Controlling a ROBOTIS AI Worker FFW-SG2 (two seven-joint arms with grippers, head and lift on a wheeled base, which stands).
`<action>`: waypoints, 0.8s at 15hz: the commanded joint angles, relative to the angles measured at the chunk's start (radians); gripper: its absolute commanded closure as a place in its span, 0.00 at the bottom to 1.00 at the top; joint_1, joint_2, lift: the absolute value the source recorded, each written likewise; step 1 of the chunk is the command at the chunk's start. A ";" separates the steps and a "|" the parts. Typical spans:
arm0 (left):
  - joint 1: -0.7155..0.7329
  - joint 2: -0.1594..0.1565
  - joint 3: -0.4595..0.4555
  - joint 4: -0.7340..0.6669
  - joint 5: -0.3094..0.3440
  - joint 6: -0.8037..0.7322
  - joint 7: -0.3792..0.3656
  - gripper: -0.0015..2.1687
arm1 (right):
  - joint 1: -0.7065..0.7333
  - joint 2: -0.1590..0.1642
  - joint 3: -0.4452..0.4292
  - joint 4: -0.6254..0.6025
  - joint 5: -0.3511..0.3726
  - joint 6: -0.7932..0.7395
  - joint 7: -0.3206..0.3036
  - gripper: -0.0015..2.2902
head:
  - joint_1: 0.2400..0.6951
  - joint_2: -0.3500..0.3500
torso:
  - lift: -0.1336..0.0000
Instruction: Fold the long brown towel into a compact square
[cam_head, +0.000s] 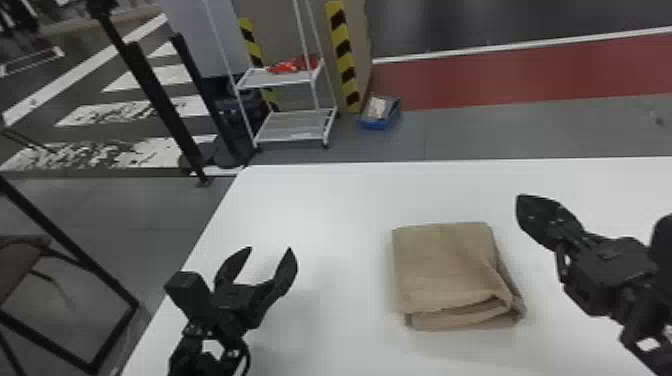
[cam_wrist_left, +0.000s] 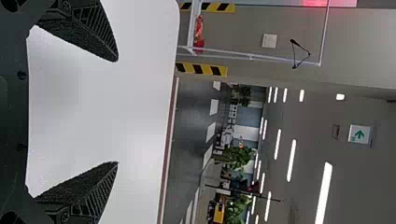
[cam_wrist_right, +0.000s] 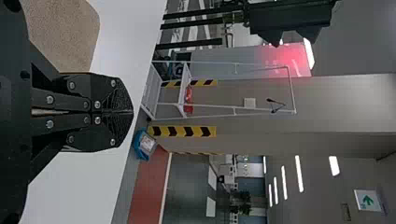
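1. Head view: The right gripper (cam_head: 521, 201), a black mechanical unit with two flat fingers, was positioned over the table to the right of the towel, apart from it. Its fingers were fully closed.
2. The left gripper (cam_head: 270, 251), of the same black, two-finger type, was positioned to the left of the towel, well apart from it. Its fingers were spread wide, with nothing between them.
3. The brown, folded fabric towel (cam_head: 442, 265) lay flat between the grippers on the smooth white table (cam_head: 320, 200). Its outline was roughly square; layered folds showed along the near edge, and the near right corner flared outward.
4. Left wrist view: The left gripper (cam_wrist_left: 117, 112) had its fingers far apart and held no object.
5. Right wrist view: The right gripper (cam_wrist_right: 132, 112) had its fingertips pressed together, with nothing gripped. A rounded part of the towel was visible on the table.
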 joint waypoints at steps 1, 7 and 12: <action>0.000 -0.009 -0.006 0.000 -0.001 0.000 0.000 0.04 | 0.018 -0.012 0.039 -0.009 0.051 0.068 0.010 0.89 | 1.00 0.97 | 0.08; -0.004 -0.009 0.006 0.015 -0.001 -0.006 -0.001 0.04 | -0.002 -0.022 0.084 0.123 0.133 0.154 0.028 0.89 | 1.00 1.00 | 0.08; -0.020 -0.009 0.003 0.038 -0.001 -0.009 -0.001 0.04 | -0.008 -0.024 0.079 0.146 0.182 0.246 0.028 0.89 | 1.00 1.00 | 0.08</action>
